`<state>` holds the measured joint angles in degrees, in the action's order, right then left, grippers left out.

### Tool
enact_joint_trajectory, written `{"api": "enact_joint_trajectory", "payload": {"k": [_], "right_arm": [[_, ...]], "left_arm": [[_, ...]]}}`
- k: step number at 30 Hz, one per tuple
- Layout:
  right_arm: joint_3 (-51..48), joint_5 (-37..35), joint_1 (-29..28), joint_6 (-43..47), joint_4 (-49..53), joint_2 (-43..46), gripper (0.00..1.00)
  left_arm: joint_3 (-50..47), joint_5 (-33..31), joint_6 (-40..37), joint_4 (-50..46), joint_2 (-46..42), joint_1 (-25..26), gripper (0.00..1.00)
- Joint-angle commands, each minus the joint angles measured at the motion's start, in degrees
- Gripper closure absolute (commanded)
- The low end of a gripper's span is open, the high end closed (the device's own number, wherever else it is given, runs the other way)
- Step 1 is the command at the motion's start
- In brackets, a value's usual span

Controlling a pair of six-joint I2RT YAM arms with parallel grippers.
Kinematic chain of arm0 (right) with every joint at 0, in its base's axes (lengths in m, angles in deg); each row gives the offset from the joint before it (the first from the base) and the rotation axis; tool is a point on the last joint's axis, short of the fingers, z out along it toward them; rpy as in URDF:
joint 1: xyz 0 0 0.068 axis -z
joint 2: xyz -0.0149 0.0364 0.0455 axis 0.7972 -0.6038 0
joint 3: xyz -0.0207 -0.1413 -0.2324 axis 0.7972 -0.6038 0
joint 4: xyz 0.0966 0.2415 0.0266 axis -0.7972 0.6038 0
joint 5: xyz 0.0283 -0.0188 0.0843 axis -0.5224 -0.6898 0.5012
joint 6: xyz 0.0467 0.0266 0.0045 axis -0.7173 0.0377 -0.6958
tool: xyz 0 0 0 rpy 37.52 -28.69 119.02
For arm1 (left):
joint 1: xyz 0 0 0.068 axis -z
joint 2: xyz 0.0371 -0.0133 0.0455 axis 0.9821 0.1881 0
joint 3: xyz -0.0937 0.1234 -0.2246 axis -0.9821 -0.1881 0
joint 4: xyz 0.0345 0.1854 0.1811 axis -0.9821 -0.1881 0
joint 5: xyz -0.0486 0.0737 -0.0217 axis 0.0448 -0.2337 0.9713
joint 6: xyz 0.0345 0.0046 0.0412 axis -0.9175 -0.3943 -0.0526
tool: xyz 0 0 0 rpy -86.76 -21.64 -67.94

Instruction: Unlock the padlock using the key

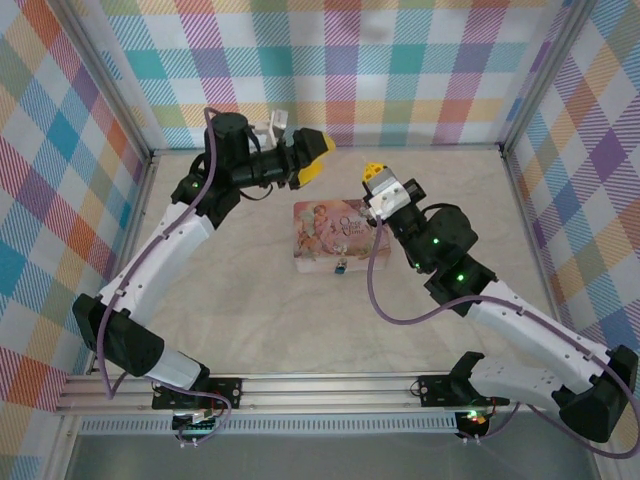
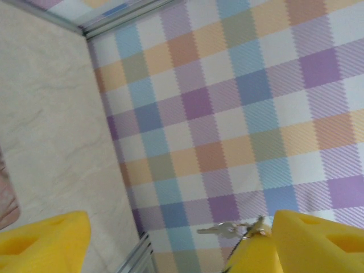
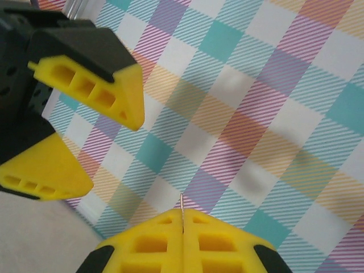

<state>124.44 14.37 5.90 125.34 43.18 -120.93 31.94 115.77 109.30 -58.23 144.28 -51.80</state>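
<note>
1. The padlock (image 1: pixel 341 268) is seen as a small bluish speck at the near edge of the pink tin (image 1: pixel 320 225), on the table (image 1: pixel 230 300). It is too small for its shackle to be judged open or closed, and nothing is touching it.
2. The key (image 3: pixel 181 203) is found well away from the padlock, raised in the air beyond the tin. Only a thin sliver of it is seen poking out between the yellow pads in the right wrist view.
3. The right claw (image 3: pixel 182 219) is clenched on the key, with the pads pressed flat together.
4. The left claw (image 2: pixel 179 244) is released, its jaws held wide apart just beside the right claw's tip, and nothing is gripped in it. In its own wrist view the key is seen close by one pad.
5. The pick-up of the key is judged done. Carrying the key down to the padlock, inserting it and turning it are all judged left to do.
</note>
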Motion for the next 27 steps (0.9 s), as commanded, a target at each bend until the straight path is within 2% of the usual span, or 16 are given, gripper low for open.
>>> {"api": "enact_joint_trajectory", "payload": {"k": [1, 4, 6, 13, 20, 27], "right_arm": [[-0.1, -0.8, -0.8, 4.3, -5.3, -0.5, 1.00], [0.0, -0.7, -1.5, 5.5, -5.7, -0.9, 1.00], [0.0, -0.7, -2.0, 6.2, -5.9, -1.0, 1.00], [0.5, -1.6, -3.2, 8.8, -6.8, -2.0, 1.00], [0.9, -2.4, -3.4, 9.6, -6.9, -2.8, 1.00], [0.8, -2.6, -3.4, 9.9, -6.6, -3.3, 1.00]], "left_arm": [[5.5, -0.6, -0.9, -2.5, 1.0, 1.9, 0.21], [8.2, -0.7, -0.8, -3.1, 2.3, 3.4, 0.21], [10.2, -1.0, -1.1, -5.6, 3.5, 4.6, 0.17], [14.3, -1.6, -1.9, -9.0, 6.3, 7.9, 0.19], [14.2, -2.7, -2.3, -9.7, 5.6, 8.3, 0.35], [14.2, -3.7, -3.2, -11.4, 5.1, 8.3, 0.57]]}}
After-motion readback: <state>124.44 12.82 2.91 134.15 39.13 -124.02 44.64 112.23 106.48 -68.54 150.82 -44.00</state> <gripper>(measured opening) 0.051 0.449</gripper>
